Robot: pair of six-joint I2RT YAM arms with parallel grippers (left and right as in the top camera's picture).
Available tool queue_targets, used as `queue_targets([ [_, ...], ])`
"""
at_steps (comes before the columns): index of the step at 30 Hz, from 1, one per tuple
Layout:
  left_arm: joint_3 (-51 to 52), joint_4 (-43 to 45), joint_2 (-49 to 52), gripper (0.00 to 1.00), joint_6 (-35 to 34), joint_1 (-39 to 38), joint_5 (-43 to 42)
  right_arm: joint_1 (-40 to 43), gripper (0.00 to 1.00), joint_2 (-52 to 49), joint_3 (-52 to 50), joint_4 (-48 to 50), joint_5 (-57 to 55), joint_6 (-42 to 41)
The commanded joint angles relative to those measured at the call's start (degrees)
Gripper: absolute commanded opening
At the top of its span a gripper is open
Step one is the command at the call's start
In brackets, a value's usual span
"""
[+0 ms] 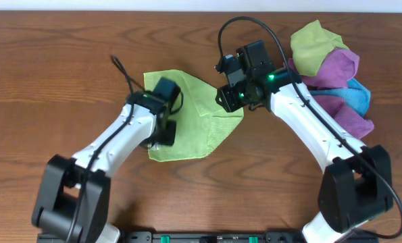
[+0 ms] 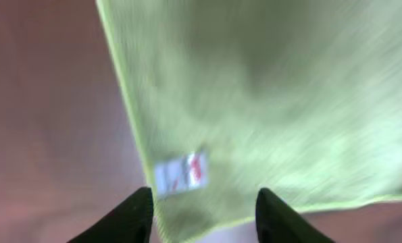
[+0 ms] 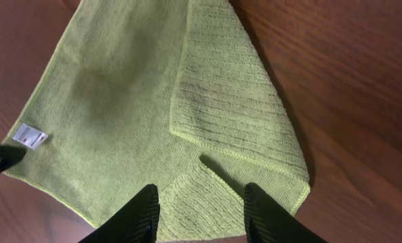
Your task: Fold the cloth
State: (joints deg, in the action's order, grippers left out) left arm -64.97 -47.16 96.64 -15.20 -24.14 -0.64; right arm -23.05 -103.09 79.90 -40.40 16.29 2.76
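**One partly folded cloth between two open grippers**

One bright lime-green rectangular microfibre cloth (image 1: 197, 111) lies flat on the brown wood-grain table (image 1: 59, 61), between two white-and-black arms. Two corner flaps are turned over onto the cloth.

The overhead view alone shows the heap of spare cloths at the far right: one olive-yellow-green cloth (image 1: 312, 40), a purple cloth (image 1: 341, 67) and a blue cloth (image 1: 359, 96).

The left wrist view is blurred. It shows the small white tag (image 2: 180, 174) at the cloth's edge, just ahead of the left gripper (image 2: 204, 197). Its black fingers are spread, with nothing pinched.

The right wrist view alone resolves the fine ribbed weave of the turned flaps. The right gripper (image 3: 201, 192) hangs over the cloth, its fingers likewise apart and empty.
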Motion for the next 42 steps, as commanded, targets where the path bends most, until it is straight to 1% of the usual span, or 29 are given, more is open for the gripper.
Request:
queue_targets([
  [1,-0.6,2.3,-0.6,0.47,-0.3,0.1,0.6,-0.2,0.38,0.1,-0.1,0.8,0.6,1.2],
  [2,-0.4,2.9,-0.2,0.44,-0.3,0.1,0.6,-0.2,0.35,0.1,-0.1,0.8,0.6,1.2],
  [3,-0.3,3.1,0.2,0.42,-0.3,0.1,0.6,-0.2,0.35,0.1,-0.1,0.8,0.7,1.2],
  [5,-0.2,3.2,1.2,0.31,-0.3,0.1,0.6,-0.2,0.34,-0.1,-0.1,0.3,0.6,1.2],
  [6,-0.1,3.3,1.7,0.27,-0.3,0.1,0.5,-0.2,0.34,-0.2,-0.1,0.1,0.6,1.2],
  [8,0.0,4.0,2.9,0.27,-0.3,0.1,-0.7,-0.2,0.35,-0.4,-0.1,-0.6,0.7,1.2],
  [10,0.0,4.6,3.7,0.26,-0.3,0.1,-1.1,-0.3,0.39,-0.9,-0.1,-1.6,1.4,1.6],
  [12,0.0,5.3,4.5,0.27,-0.3,0.1,-0.8,-0.5,0.45,-1.7,-0.1,-2.8,3.5,4.0],
  [13,0.0,5.7,5.0,0.29,-0.2,0.1,-0.6,-0.6,0.45,-2.1,-0.1,-3.4,3.9,4.7],
  [16,0.0,7.2,7.1,0.34,-0.2,0.2,2.7,-1.0,0.45,-4.1,-0.1,-3.7,3.9,4.9],
  [18,0.0,8.6,8.3,0.38,-0.3,0.4,3.0,-1.0,0.45,-5.6,-0.1,-3.5,3.8,4.9],
  [20,0.0,10.1,9.4,0.41,-0.3,0.7,3.0,-1.0,0.44,-7.6,-0.1,-3.6,3.9,5.2],
  [23,0.0,11.3,10.0,0.45,-0.3,1.4,3.2,-1.0,0.38,-9.6,-0.1,-4.0,3.4,5.2],
  [24,0.0,11.5,10.0,0.48,-0.3,1.7,3.7,-1.0,0.38,-9.9,-0.1,-3.9,3.2,5.2],
  [26,0.0,11.6,10.0,0.49,-0.3,3.0,4.7,-1.0,0.47,-10.2,-0.1,-3.5,3.2,5.4],
  [28,0.0,11.7,10.1,0.53,-0.3,4.7,4.7,-1.0,0.52,-10.2,-0.1,-2.9,3.1,6.5],
  [30,0.0,12.1,10.3,0.55,-0.3,6.5,3.3,-1.0,0.53,-10.4,-0.1,-2.1,3.0,6.8],
  [32,0.0,13.2,10.5,0.61,-0.3,8.5,-0.5,-1.0,0.54,-11.0,-0.1,-1.1,2.6,6.8],
  [37,0.0,15.6,10.6,0.63,-0.3,9.7,-2.5,-1.0,0.56,-12.4,-0.1,-1.1,1.7,7.3],
  [38,0.0,15.9,10.6,0.64,-0.3,9.7,-3.1,-1.0,0.56,-12.9,-0.1,-1.3,1.7,7.5],
  [42,0.0,17.4,10.6,0.64,-0.3,9.5,-6.8,-1.0,0.56,-13.8,-0.1,-2.3,0.8,7.9],
])
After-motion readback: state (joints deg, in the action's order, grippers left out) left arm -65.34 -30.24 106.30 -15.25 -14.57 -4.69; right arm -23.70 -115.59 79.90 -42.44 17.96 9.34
